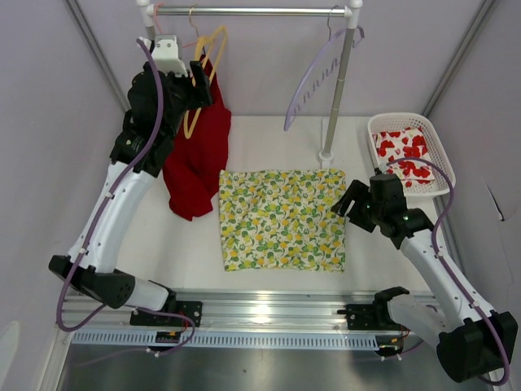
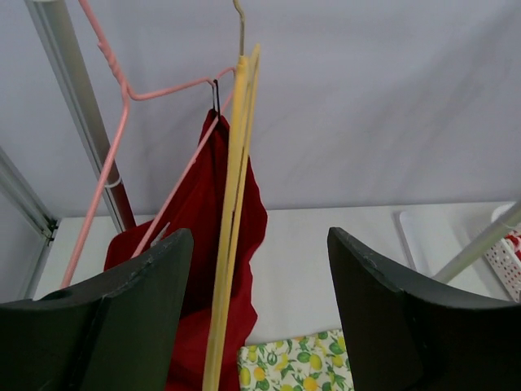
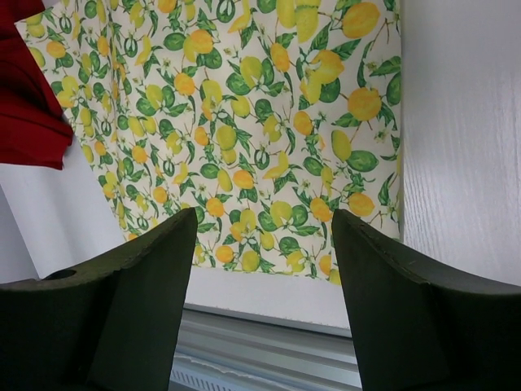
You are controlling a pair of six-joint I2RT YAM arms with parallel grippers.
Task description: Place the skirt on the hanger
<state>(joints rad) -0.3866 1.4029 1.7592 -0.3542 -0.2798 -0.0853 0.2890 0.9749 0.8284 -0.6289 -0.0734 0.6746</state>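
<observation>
The lemon-print skirt [image 1: 281, 218] lies flat on the white table, mid-front. The yellow hanger [image 1: 210, 42] hangs by its hook from the rail at the back left, in front of a red garment. My left gripper [image 1: 203, 81] is raised at the hanger and is open. In the left wrist view the hanger [image 2: 232, 204] is edge-on between the fingers of the left gripper [image 2: 259, 236], nearer the left one, not touched. My right gripper [image 1: 346, 199] is open and empty at the skirt's right edge. In its wrist view the right gripper [image 3: 264, 216] hovers over the skirt [image 3: 244, 106].
A red garment [image 1: 195, 155] hangs on a thin pink hanger [image 2: 114, 122] beside the yellow one. A lavender hanger [image 1: 313, 77] hangs at the rail's right end by the post [image 1: 338, 90]. A white basket [image 1: 407, 122] holds a flowered cloth [image 1: 407, 155] at the right.
</observation>
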